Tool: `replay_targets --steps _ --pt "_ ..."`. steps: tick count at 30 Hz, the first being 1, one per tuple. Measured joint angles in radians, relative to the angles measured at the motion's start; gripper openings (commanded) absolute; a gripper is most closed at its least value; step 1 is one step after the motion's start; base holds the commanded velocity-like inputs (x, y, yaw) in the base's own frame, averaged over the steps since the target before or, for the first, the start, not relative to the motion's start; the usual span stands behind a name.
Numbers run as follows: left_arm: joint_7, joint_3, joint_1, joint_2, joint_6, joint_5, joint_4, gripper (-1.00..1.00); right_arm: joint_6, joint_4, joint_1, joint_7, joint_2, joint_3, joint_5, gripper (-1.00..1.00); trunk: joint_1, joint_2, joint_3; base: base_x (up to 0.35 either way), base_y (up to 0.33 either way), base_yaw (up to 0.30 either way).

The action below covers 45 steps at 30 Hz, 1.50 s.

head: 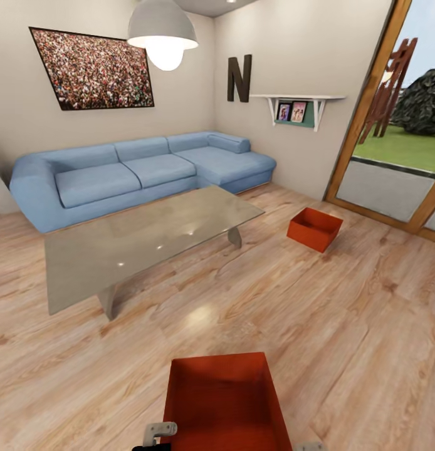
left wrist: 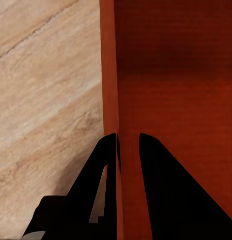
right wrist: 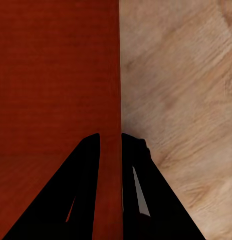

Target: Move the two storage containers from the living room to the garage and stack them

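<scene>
I've got both grippers, left gripper (left wrist: 128, 142) and right gripper (right wrist: 110, 140), clamped on the near container (head: 224, 401) walls; second container (head: 314, 228) on the living-room floor (head: 343, 326), garage run pending.

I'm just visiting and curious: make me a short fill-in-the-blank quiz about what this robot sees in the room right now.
1. The near storage container is held by ____ grippers at once.
2. The left gripper pinches the container's thin ____.
3. The far storage container sits on the wood floor near the glass ____.
4. The sofa behind the glass table is ____.

Missing words: two; wall; door; blue
</scene>
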Motion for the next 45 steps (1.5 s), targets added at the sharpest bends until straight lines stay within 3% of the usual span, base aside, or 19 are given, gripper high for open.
replay_targets --steps 45 --pt "0.000 0.000 0.000 0.000 0.000 0.000 0.000 -1.00 0.000 0.000 0.000 0.000 0.000 0.000 0.000 -1.00 0.000 0.000 -0.030 0.000 0.000 0.257"
